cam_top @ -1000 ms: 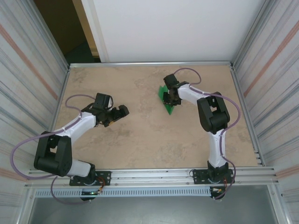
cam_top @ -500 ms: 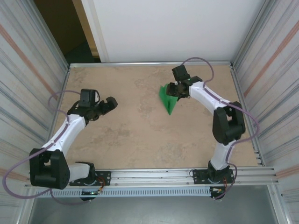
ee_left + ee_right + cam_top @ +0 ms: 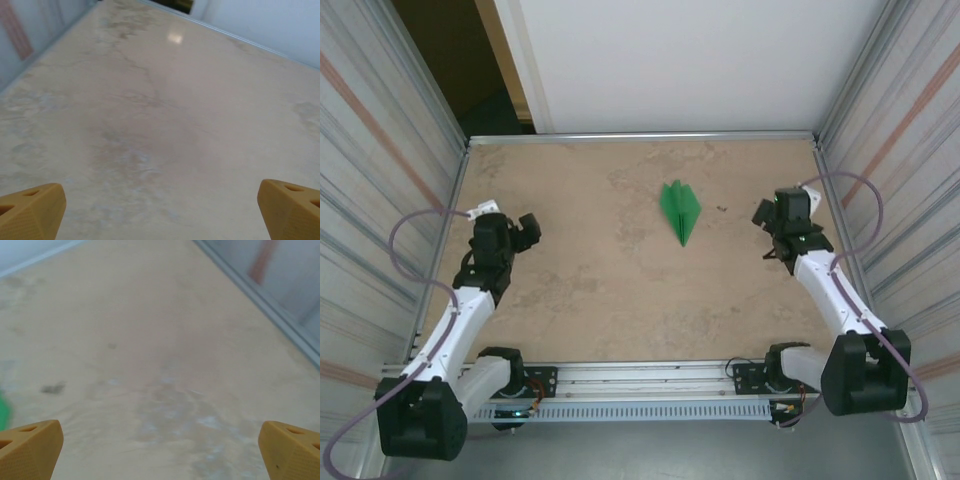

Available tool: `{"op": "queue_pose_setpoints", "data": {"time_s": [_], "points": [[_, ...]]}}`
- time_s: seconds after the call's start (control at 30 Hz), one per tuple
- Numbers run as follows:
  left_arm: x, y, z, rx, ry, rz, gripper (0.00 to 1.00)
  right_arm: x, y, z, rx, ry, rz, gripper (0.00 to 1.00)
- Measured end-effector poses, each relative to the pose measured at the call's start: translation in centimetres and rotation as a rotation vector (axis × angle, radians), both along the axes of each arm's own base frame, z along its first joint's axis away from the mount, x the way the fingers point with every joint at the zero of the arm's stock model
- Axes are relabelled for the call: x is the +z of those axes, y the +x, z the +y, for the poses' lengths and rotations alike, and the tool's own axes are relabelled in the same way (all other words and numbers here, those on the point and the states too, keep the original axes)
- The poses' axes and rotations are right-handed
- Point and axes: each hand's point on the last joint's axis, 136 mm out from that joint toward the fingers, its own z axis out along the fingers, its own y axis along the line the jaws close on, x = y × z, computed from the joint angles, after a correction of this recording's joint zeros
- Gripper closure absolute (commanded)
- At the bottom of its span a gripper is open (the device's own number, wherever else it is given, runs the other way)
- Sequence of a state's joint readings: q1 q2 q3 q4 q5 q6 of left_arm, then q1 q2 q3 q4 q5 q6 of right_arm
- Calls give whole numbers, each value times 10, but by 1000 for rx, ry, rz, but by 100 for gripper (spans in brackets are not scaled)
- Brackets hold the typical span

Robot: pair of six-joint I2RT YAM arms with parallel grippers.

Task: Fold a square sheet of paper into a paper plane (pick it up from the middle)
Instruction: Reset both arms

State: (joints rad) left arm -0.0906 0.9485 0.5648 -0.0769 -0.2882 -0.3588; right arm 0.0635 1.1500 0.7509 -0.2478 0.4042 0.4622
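The left tool [image 3: 161,210] and right tool [image 3: 160,447] are spread wide and empty, so the loose paper plane [image 3: 680,210] at one o'clock may unfold.

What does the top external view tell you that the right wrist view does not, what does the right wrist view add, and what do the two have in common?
Top external: the whole paper plane, a pointed green dart lying flat on the table between the two arms, with the left gripper and right gripper well clear of it. Right wrist: a close look at the right gripper's orange fingertips, set wide apart with nothing between them. Shared: the beige table, the right gripper, and the green paper, which is a sliver at the wrist view's left edge.
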Motion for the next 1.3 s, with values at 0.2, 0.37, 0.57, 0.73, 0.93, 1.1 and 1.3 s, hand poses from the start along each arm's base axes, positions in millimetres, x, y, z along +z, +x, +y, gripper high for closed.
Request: {"op": "queue_pose_setpoints", "data": {"time_s": [0.2, 0.37, 0.57, 0.73, 0.93, 1.1, 1.3], "points": [[-37, -8, 16, 25, 144, 3, 1, -54, -25, -33, -89, -55, -8, 1], [-48, 4, 17, -11, 220, -12, 1, -73, -14, -32, -39, -105, -38, 1], [-64, 16, 11, -107, 226, -46, 1, -67, 14, -20, 62, -124, -143, 1], [-65, 25, 14, -147, 185, -105, 1, -68, 31, -12, 130, -129, -188, 1], [-77, 37, 0, -235, 162, -117, 1, -83, 41, 0, 218, -124, -178, 1], [-88, 46, -7, -279, 153, -94, 1, -83, 47, 5, 246, -123, -205, 1], [-86, 62, -14, -309, 176, -95, 1, -80, 49, 7, 264, -130, -218, 1]]}}
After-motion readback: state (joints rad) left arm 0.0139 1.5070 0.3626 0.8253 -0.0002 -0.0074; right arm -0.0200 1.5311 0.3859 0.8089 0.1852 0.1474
